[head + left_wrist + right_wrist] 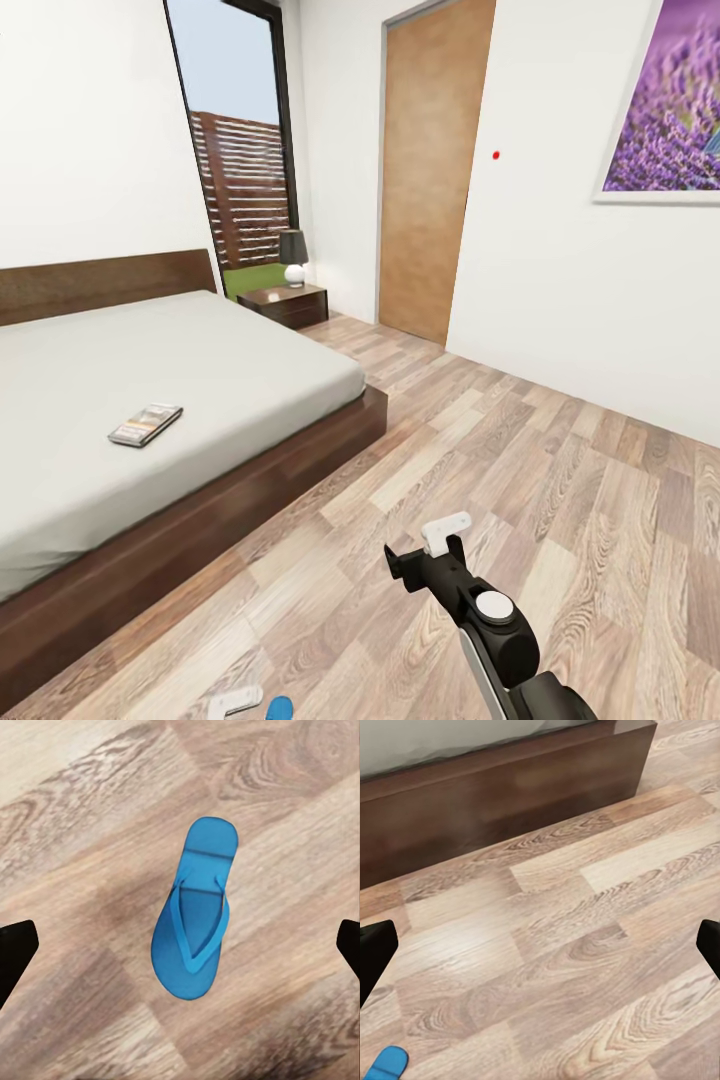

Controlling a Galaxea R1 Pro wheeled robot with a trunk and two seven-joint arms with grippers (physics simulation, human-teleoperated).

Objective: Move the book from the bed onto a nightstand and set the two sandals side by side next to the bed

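Note:
The book [146,424] lies flat on the bed's pale mattress [120,380], near the foot edge. Beyond the bed's far corner stands a dark nightstand [285,300] carrying a lamp. One blue sandal [193,926] rests sole-down on the wood floor, directly under my left gripper [180,952], which hangs above it open and empty. In the head view that gripper [240,702] shows at the bottom edge with the sandal's tip [279,708] beside it. My right gripper [425,550] is open and empty over bare floor beside the bed frame [502,787]; a blue sandal tip [388,1063] shows in the right wrist view.
A wooden door [430,170] stands in the far wall, with a tall window [240,150] to its left and a purple picture [670,110] on the right wall. Open plank floor [520,450] stretches to the right of the bed.

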